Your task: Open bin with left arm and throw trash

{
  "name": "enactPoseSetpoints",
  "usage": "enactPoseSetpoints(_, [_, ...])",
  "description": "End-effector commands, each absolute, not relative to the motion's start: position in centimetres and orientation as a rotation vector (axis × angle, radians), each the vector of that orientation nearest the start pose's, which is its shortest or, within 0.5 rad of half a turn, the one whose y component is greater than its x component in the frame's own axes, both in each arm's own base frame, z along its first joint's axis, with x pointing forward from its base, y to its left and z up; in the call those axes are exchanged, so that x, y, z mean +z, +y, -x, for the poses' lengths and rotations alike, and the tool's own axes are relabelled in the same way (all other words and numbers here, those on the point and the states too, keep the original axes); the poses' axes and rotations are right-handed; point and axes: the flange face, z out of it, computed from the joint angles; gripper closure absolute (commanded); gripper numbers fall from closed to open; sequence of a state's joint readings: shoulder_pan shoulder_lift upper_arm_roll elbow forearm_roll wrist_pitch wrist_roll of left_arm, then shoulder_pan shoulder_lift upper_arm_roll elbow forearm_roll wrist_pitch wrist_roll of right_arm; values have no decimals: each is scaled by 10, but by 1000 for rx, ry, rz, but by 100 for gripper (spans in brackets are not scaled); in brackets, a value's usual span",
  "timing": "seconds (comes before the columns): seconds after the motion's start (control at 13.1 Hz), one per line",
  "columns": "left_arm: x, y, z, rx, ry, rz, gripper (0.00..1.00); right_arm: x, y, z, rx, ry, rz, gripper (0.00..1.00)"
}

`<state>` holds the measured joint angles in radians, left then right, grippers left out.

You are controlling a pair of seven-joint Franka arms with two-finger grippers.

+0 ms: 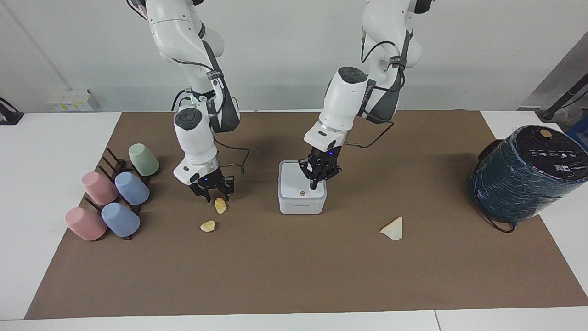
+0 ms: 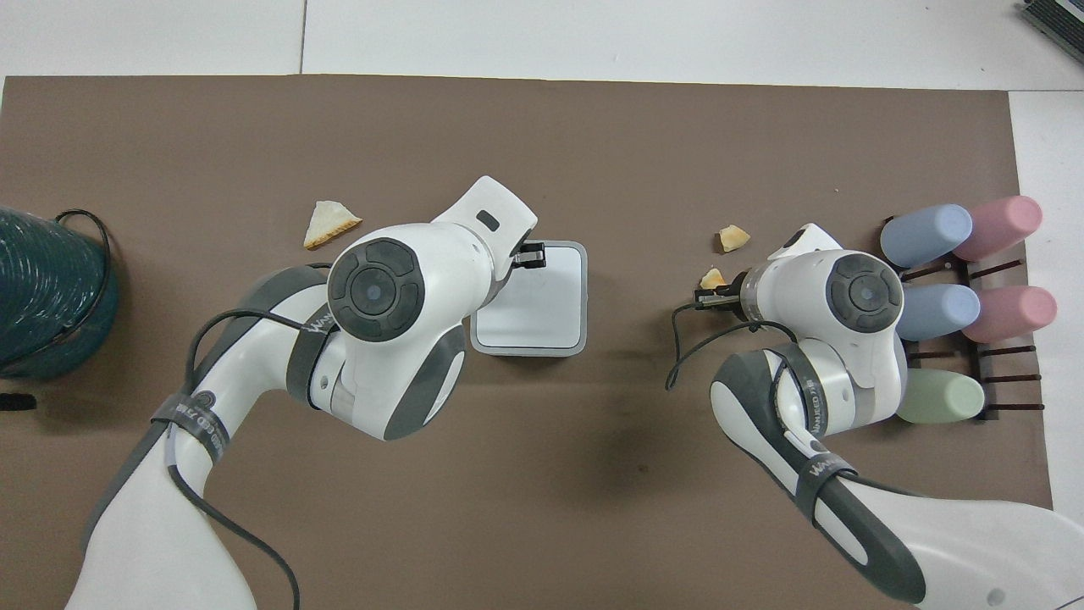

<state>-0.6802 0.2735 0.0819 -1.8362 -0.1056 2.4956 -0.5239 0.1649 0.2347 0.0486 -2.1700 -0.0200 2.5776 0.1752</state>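
Both hands flank the small white square plastic bin [image 1: 302, 187]: left hand [image 1: 315, 180], fingers together, over its closed lid; right hand [image 1: 215, 195], grip unclear, over a yellow scrap [image 1: 220, 205].

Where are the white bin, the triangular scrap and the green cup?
white bin [image 1: 302, 206]: facing view, on its front wall below the lid.
triangular scrap [image 1: 393, 229]: facing view, on the middle of its flat face.
green cup [image 1: 143, 159]: facing view, on its side wall.

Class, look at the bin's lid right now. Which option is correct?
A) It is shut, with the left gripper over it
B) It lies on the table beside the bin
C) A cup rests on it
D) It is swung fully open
A: the bin has its lid flat and closed, with the left gripper right over it.
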Motion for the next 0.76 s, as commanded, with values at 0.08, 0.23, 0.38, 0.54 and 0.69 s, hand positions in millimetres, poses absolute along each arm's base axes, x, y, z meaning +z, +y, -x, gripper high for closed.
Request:
enactPoseSetpoints(0.08, [404,-381,-541,-501,-4,3365,100,302,123,-561,-290,-74,3085,90])
enactPoseSetpoints(0.23, [380,-389,-537,-460,20,3352,100,302,123,-561,-290,-60,3084,97])
enactPoseSetpoints(0.38, [375,-390,-537,-451,22,3349,100,306,123,-564,-299,-53,3082,100])
enactPoseSetpoints(0.54, [398,-384,-546,-463,-1,3356,100,325,117,-574,-344,-3,3072,100])
enactPoseSetpoints(0.69, [445,-361,-569,-365,-62,3337,100,367,119,-584,-443,113,3034,100])
